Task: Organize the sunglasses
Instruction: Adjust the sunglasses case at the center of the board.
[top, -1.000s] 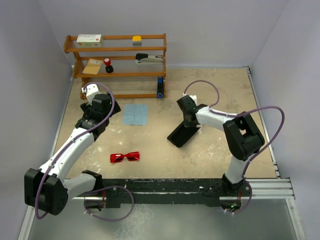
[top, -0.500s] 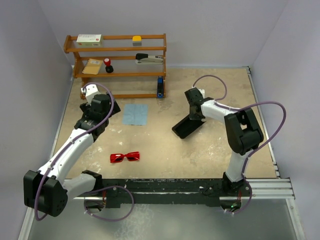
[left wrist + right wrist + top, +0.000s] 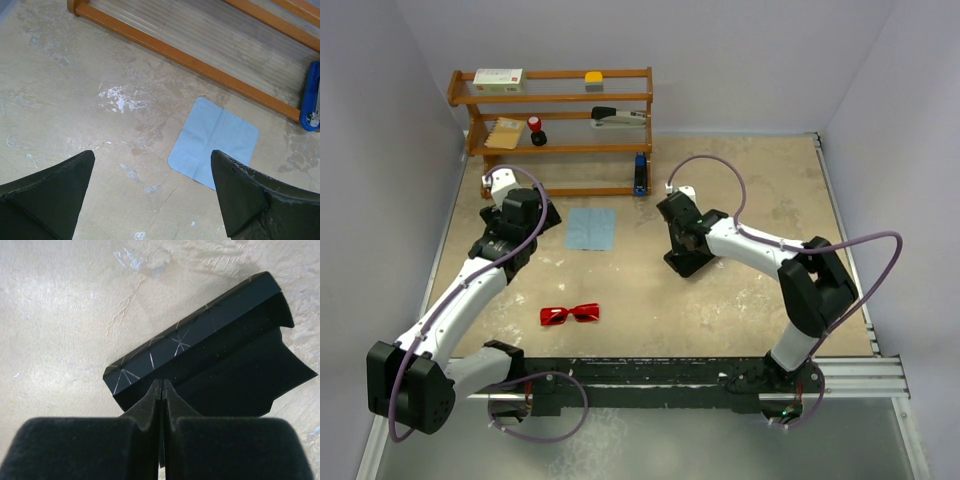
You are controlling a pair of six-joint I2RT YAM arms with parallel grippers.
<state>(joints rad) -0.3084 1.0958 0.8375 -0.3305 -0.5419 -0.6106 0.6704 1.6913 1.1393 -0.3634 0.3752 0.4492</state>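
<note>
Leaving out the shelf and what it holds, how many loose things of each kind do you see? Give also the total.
red sunglasses: 1
light blue cloth: 1
black case: 1
Total: 3

A beige, stone-mottled bench point(image 3: 790, 170) with white scuff marks lies beneath the left pincer point(image 3: 152, 152) and the right pincer point(image 3: 161, 385). Ahead of the left pincer and near it stands a low orange-brown wooden rack point(image 3: 560, 98) of open shelves, set against the back wall point(image 3: 740, 60). Its bottom bar point(image 3: 200, 65) crosses slantwise just beyond that pincer. Plain pale lavender-grey walls close the bench in. The left wall point(image 3: 380, 150) is near the left pincer's outer side, and the right wall point(image 3: 915, 120) is well apart from the right pincer. Behind both pincers, along the near edge, runs a mostly black track with silver ends. The light is soft and even, and shadows are faint.
</note>
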